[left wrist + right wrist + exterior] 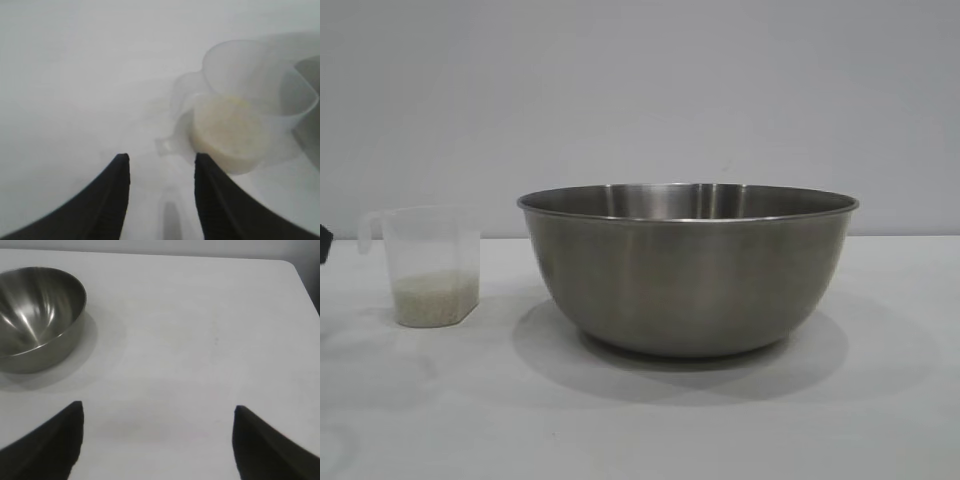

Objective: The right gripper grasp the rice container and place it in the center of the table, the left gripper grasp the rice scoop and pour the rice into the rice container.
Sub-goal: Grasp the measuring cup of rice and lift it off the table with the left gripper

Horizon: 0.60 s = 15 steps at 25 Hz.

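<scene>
Just beyond the left gripper (160, 175) jaws stands the rice scoop (245, 115).

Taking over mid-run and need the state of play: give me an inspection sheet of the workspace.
Surface: white table, bare apart from the job's things.
Rice container: steel bowl upright mid-table, looks empty in the right wrist view.
Rice scoop: clear cup upright beside the bowl, apart from it; loop handle faces away from the bowl.
Rice: shallow layer in the scoop's bottom.
Clutter: nothing seen.
Left gripper: part open, nothing between its fingers, close to the scoop's handle.
Right gripper: wide open, holds nothing, well back from the bowl.
Cables: nothing seen.
Surroundings: plain grey wall.
</scene>
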### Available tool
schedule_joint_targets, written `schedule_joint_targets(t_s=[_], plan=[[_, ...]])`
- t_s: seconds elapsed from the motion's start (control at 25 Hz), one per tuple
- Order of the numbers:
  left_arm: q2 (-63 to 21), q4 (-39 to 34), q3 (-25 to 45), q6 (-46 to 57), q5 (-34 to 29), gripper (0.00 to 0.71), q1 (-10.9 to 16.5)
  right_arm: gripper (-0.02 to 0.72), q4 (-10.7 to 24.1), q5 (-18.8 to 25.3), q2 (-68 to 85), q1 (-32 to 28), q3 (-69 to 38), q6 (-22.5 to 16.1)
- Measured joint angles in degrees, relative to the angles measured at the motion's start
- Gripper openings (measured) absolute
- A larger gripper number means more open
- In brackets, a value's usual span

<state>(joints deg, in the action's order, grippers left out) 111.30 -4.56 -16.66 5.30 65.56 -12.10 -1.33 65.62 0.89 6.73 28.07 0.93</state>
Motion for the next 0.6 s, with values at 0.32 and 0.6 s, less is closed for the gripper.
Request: schedule_joint_targets(t_s=[0.32,0.6], plan=[[1.6,-0.8,-2.7,-0.1,0.0,0.262,0.0,0.557,0.0,0.0,0.0,0.0,0.0,0.0],[4.1,-0.8,-6.3,-0.6,0.0,0.262,0.0,0.557,-0.1,0.0,0.0,0.0,0.0,0.0]])
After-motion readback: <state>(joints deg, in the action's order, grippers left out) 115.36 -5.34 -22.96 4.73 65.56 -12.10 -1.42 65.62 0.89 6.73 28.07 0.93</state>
